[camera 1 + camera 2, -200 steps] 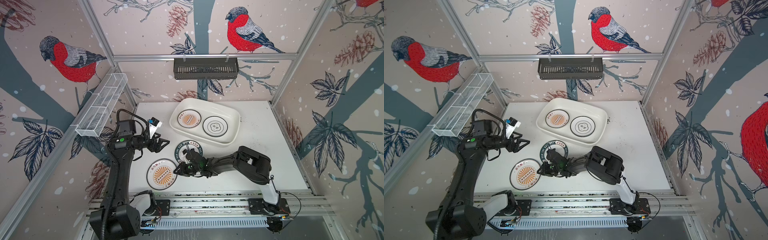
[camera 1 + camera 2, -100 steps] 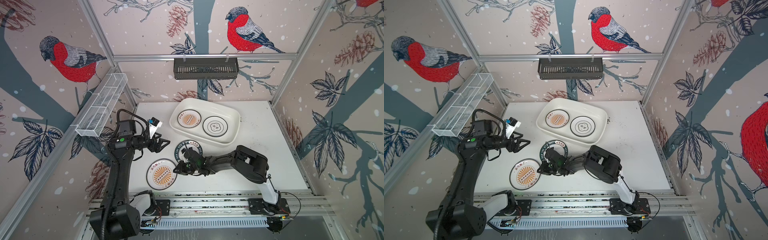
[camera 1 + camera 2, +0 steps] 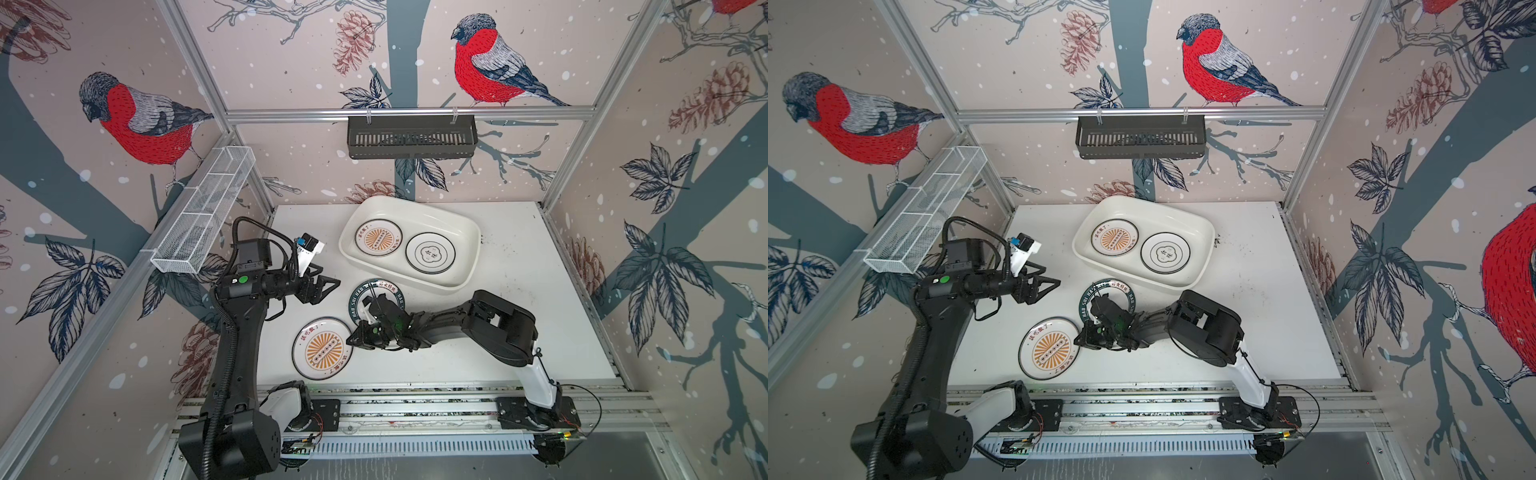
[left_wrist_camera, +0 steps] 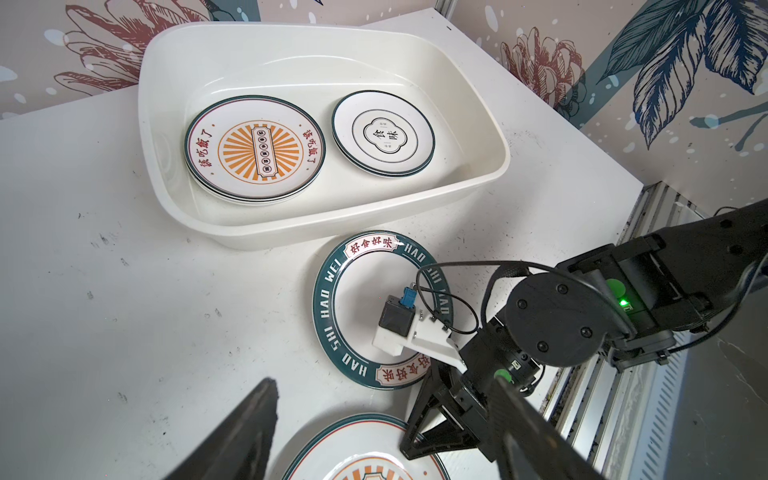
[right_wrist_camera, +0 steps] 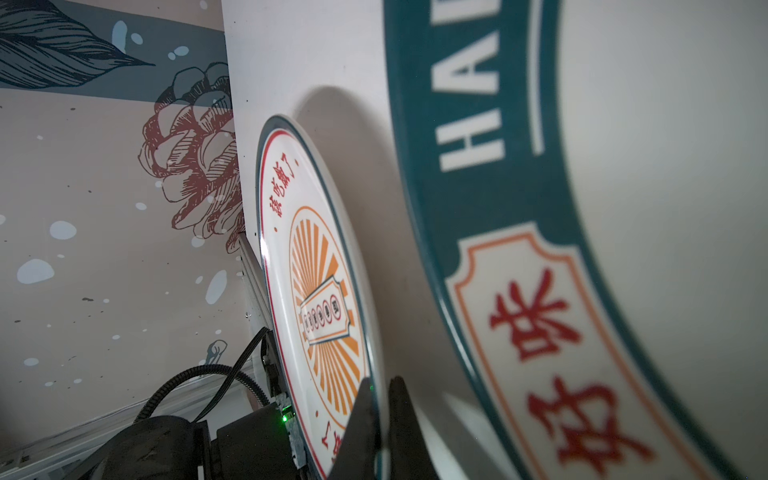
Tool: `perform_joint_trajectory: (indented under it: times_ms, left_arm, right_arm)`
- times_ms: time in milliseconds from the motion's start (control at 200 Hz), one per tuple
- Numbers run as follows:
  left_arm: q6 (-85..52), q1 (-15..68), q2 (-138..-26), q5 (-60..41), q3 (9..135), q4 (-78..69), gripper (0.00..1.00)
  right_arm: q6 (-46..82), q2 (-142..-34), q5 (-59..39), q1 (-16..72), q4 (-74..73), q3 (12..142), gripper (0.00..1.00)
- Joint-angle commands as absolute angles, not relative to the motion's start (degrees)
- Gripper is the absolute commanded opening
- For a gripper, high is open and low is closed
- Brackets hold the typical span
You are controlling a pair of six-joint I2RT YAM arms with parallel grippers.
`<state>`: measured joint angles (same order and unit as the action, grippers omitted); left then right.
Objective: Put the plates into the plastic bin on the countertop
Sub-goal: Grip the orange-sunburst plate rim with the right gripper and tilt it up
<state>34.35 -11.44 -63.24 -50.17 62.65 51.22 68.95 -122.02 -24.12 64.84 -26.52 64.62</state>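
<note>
The white plastic bin (image 3: pixel 415 203) (image 4: pixel 316 228) stands at the back of the countertop (image 3: pixel 519 332). It holds a sunburst plate (image 3: pixel 378 237) and a quatrefoil plate (image 3: pixel 430 252), each stacked on another in the left wrist view. Two plates lie on the countertop: a green-rimmed one (image 3: pixel 374 291) (image 4: pixel 361 299) and, nearer the front, a sunburst one (image 3: pixel 323 349) (image 3: pixel 1049 349). My right gripper (image 3: pixel 351 338) (image 5: pixel 380 415) is shut on the rim of that front sunburst plate (image 5: pixel 320 291). My left gripper (image 3: pixel 332 286) (image 4: pixel 382 382) hovers open and empty, left of the green-rimmed plate.
A black slatted basket (image 3: pixel 411 137) hangs on the back wall and a white wire-mesh basket (image 3: pixel 203 216) on the left wall. Aluminium rails (image 3: pixel 415 407) run along the front edge. The right arm's elbow (image 3: pixel 503 328) sits low, in front of the bin.
The right gripper's jaws have closed onto the front sunburst plate's rim, with the arm shifting slightly left. The left arm has not moved.
</note>
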Motion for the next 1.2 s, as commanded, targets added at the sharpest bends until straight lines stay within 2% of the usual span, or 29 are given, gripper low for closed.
perform_joint_trajectory:
  times_ms: [0,770,1196]
  left_arm:
    - [34.2,-11.4,-62.9,-51.9,63.3,50.5,0.79]
    - [30.4,-11.4,-62.3,-52.1,66.2,50.4,0.80]
    - [20.8,-11.4,-63.2,-56.1,78.2,47.4,0.80]
  right_arm:
    - [68.8,-122.0,-24.3,64.9,-26.0,64.8,0.04]
    - [68.5,-116.6,-23.1,65.3,-27.1,64.2,0.03]
    - [62.4,-111.1,-21.7,62.6,-16.7,68.1,0.03]
